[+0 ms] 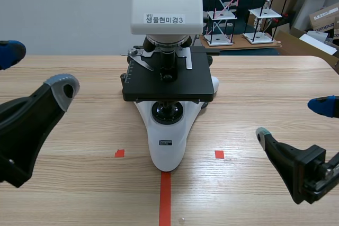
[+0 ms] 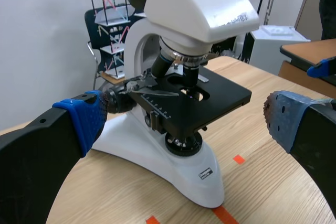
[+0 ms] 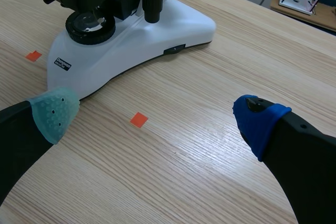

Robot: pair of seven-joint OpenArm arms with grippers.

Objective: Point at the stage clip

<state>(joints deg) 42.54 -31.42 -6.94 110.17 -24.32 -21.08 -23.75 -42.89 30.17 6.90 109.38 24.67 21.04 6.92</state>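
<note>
My left gripper (image 2: 184, 121) and right gripper (image 3: 156, 118) gape wide. The left wrist view shows the stage clip (image 2: 157, 92). The right wrist view catches the microscope base (image 3: 131, 45).

Left hand (image 2: 184, 121), right hand (image 3: 156, 115), open.

A white microscope (image 1: 167, 130) is standing at the centre of the frame on a wooden table (image 1: 79, 183). Its head is filling the upper middle and its base is tapering toward the lower middle. The black stage (image 1: 175, 86) is sitting just above centre, and the metal stage clip (image 1: 142, 60) is lying across its upper left part, beside the objectives. The left gripper (image 1: 37, 70) is hovering at the left edge with its fingers spread apart. The right gripper (image 1: 293, 120) is hanging at the lower right edge, fingers likewise spread. Both are standing well apart from the microscope. Shelf models (image 1: 228, 9) are standing in the upper right background.
</note>
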